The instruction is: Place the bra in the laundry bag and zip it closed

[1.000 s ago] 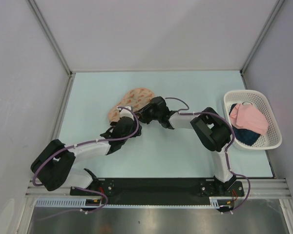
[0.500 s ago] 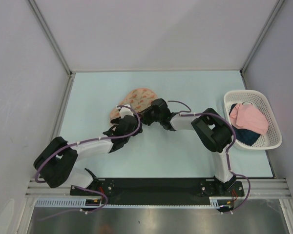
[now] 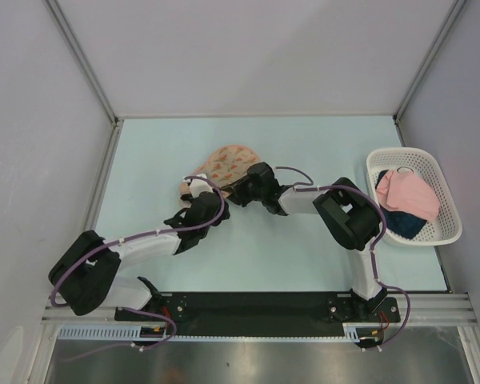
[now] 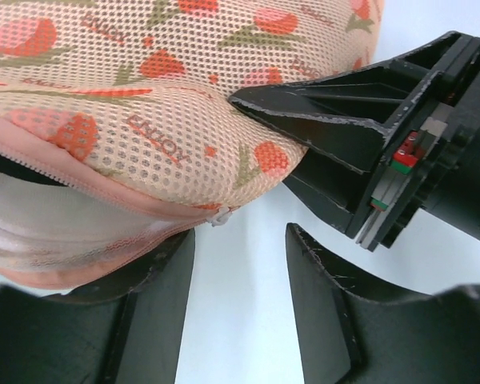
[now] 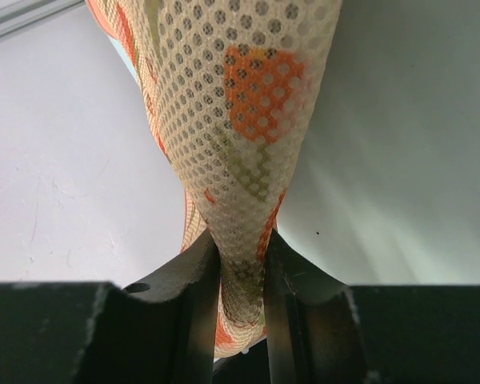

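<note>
The laundry bag [image 3: 228, 162] lies a little left of the middle of the worktop [image 3: 304, 264], toward the far edge, with one end lifted off the surface. The bra shows nowhere on the worktop. A dark gap inside the bag's mouth may be it, so it is probably already inside, though that cannot be confirmed. The zipping is not finished. In the left wrist view the rim gapes wide on one side of the small pale zip pull [image 4: 218, 214], with the pink lining showing, and how far the zip has run on the other side cannot be seen. The left pincer [image 4: 240, 236] is released, with its jaws apart and nothing between them. It sits just below the pull without touching it, so the next move is probably to catch the pull and draw it along the open stretch. The right pincer [image 5: 242, 240] is clenched on a pinched fold of the bag's mesh and holds that end up and steady. At the right edge of the worktop, well apart from all this, a white basket [image 3: 444, 232] holds a pink cloth [image 3: 406, 192] on top of a dark blue cloth [image 3: 402, 222]. Compared with a second ago, the left arm has drawn back slightly toward the near left. The bag, the right arm and the basket sit almost where they were.
</note>
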`<state>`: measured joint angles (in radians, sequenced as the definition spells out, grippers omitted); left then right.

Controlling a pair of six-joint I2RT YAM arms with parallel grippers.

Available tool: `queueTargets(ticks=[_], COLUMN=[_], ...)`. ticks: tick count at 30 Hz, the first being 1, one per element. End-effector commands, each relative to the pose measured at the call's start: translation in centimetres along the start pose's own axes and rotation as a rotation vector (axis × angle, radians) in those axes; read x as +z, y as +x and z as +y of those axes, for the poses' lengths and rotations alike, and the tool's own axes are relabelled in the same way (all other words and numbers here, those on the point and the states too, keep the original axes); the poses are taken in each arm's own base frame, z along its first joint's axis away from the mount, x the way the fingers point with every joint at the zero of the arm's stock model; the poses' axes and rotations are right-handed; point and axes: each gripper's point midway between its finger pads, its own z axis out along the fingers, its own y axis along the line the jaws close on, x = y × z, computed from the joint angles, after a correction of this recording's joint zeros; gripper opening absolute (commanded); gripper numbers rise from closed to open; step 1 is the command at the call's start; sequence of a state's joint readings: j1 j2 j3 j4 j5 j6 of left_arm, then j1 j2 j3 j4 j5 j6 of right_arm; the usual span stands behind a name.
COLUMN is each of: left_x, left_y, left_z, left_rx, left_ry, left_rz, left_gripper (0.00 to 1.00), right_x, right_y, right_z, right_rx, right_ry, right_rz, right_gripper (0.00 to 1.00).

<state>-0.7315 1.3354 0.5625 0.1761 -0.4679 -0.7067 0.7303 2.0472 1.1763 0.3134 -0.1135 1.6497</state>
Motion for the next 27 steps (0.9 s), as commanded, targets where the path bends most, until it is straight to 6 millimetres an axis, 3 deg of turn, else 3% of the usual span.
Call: queueTargets(ticks=[1, 14, 22, 27], left_x=[0.7, 2.4, 2.4, 2.2], left_y=[-2.2, -3.0, -4.0, -4.5], left_z=[-0.2, 0.3, 1.2, 1.3], left_rx=[-0.029, -0.056, -0.060, -0.052], left_ry=[-0.026, -0.080, -0.136, -0.132], left_rz=[-0.060, -0.096, -0.143, -0.146], left_gripper=[0.54, 0.38, 0.31, 0.13], right_x=[-1.7, -1.7, -1.8, -2.0], right_y=[0.7, 1.3, 1.4, 1.1], right_z=[3.2, 2.9, 2.1, 1.2], right_rx=[0.008, 0.011, -0.004, -0.038], right_ry=[-0.078, -0.072, -0.049, -0.030], right_rz=[0.007, 0.027, 0.033, 0.024], right_gripper=[0.29, 0.27, 0.25, 0.19])
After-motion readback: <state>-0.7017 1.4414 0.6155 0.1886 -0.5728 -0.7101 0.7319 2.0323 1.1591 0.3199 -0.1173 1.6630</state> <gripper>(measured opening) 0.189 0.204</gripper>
